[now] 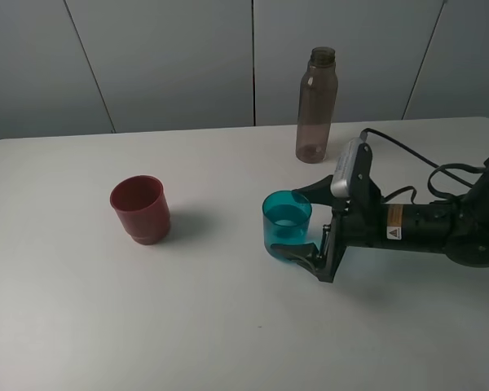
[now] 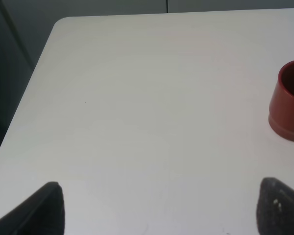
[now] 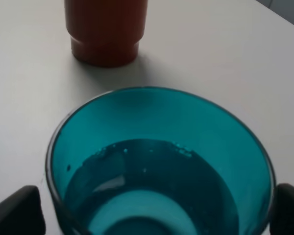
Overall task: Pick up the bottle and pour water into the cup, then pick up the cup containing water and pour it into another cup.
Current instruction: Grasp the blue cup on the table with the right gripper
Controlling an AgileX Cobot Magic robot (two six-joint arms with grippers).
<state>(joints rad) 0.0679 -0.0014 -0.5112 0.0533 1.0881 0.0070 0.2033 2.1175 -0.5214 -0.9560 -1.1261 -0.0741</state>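
Teal cup (image 1: 285,234) holds water and stands upright between the jaws of the right gripper (image 1: 299,225), ready for lifting; whether they pinch it or merely flank it, I cannot tell. Red cup (image 1: 140,208) waits at nine o'clock.

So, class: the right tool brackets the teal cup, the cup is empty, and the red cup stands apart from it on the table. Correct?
Not quite: the teal cup holds water, as the right wrist view shows. The rest stands: the right tool brackets it, and the red cup stands apart on the table.
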